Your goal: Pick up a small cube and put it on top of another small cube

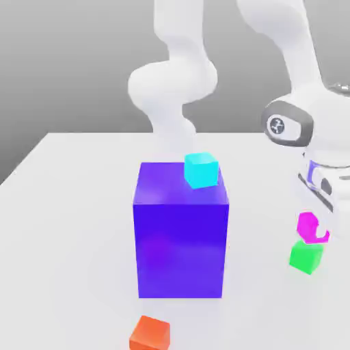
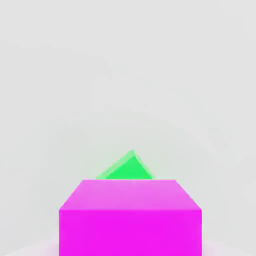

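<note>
A white surface (image 1: 68, 205) carries a big blue block (image 1: 181, 236) with a cyan cube (image 1: 202, 170) at its top edge. The end effector (image 1: 316, 229) grips the magenta cube (image 1: 311, 227) just above the green cube (image 1: 305, 257). An orange cube (image 1: 150, 333) lies nearest the camera.

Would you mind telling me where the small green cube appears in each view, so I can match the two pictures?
Exterior view: the green cube sits on the white table at the exterior view's right, directly below the magenta cube.
Hand view: a corner of the green cube peeks out behind the magenta cube, which fills the foreground.
Shared landmark: the magenta cube, right next to the green one in both.
</note>
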Tool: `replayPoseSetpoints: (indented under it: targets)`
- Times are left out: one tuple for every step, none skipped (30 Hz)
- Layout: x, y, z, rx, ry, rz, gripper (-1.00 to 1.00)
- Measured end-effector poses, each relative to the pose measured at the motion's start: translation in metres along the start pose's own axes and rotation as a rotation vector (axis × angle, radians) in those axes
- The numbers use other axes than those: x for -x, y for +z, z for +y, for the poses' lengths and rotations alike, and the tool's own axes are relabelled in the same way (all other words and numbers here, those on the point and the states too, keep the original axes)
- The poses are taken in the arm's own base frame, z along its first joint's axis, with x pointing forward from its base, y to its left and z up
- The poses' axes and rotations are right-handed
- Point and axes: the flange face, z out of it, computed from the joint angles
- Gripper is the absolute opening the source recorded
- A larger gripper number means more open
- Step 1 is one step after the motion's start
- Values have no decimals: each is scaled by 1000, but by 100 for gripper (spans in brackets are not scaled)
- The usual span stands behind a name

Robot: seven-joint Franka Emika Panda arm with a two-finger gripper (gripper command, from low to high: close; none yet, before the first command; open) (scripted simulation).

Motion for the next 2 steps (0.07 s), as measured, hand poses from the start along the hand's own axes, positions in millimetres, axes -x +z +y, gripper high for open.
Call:
replayPoseSetpoints:
  targets:
    - [0, 0, 0, 0, 0, 0, 100]
    - [0, 0, 0, 0, 0, 0, 100]
